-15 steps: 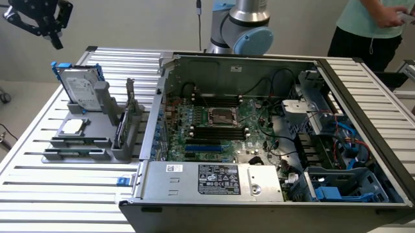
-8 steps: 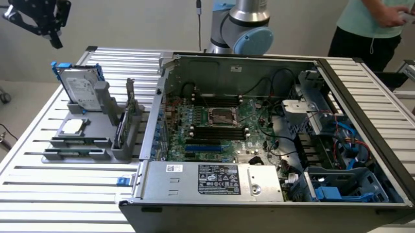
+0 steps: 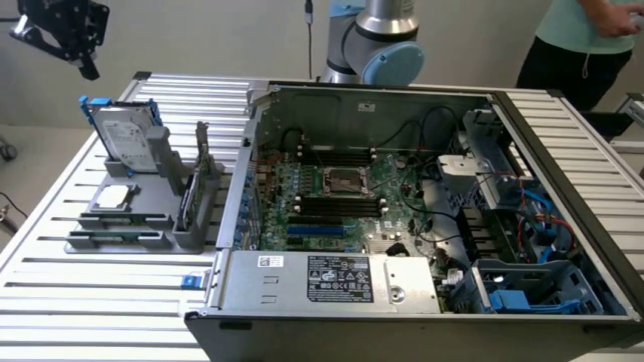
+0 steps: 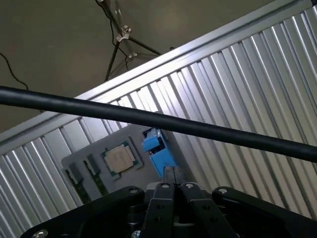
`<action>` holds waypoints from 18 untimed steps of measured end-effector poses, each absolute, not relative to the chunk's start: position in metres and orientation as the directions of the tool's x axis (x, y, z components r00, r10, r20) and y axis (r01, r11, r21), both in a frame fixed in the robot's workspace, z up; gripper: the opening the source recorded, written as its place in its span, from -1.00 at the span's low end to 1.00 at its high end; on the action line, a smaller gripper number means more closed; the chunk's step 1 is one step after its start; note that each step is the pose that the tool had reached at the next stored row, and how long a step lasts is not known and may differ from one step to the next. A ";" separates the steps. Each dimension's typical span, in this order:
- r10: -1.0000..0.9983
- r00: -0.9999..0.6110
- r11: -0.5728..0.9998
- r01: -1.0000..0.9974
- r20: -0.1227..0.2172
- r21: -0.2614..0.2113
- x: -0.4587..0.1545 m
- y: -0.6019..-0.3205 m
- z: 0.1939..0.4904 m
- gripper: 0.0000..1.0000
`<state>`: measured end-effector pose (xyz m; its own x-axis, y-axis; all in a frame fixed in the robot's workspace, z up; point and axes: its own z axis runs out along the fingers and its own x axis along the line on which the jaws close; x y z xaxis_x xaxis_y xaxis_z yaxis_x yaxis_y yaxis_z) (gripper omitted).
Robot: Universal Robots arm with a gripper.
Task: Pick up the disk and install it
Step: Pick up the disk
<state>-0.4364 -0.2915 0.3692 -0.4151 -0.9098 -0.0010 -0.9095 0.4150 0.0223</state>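
At the exterior view's far left, up high, my gripper [image 3: 87, 66] hangs in the air over the back corner of the slatted metal desk [image 3: 101, 317], well apart from everything on it. In the wrist view the fingers [image 4: 162, 196] look pressed together, with nothing between them. The disk [image 3: 126, 136] stands on edge, leaning back slightly, at the rear of the grey holder [image 3: 161, 226] on the desk, to the exterior view's left of the open computer case [image 3: 403, 188]. Its white label faces the camera; it is not picked up and not installed. The wrist view has its blue carrier [image 4: 157, 148] just beyond the fingertips, the processor chip [image 4: 119, 159] lying flat near it on the holder. A thin circuit card [image 3: 189, 197] stands on edge in the holder, between disk and case. A black cable [image 4: 148, 119] crosses the wrist view. The robot arm [image 3: 375, 38] rises behind the case, and a person [image 3: 584, 38] stands at the back on the exterior view's right.
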 end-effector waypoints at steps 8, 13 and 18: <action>-0.960 -0.279 0.279 -0.960 -0.001 0.023 -0.436 -0.292 0.363 -0.79; -0.982 -0.190 0.190 -0.981 -0.001 0.023 -0.436 -0.292 0.360 -0.79; -0.995 -0.100 0.100 -0.995 -0.001 0.024 -0.436 -0.292 0.357 -0.79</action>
<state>-0.4363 -0.2915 0.3565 -0.1005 -0.9949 -0.0006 -0.9947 0.1005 0.0238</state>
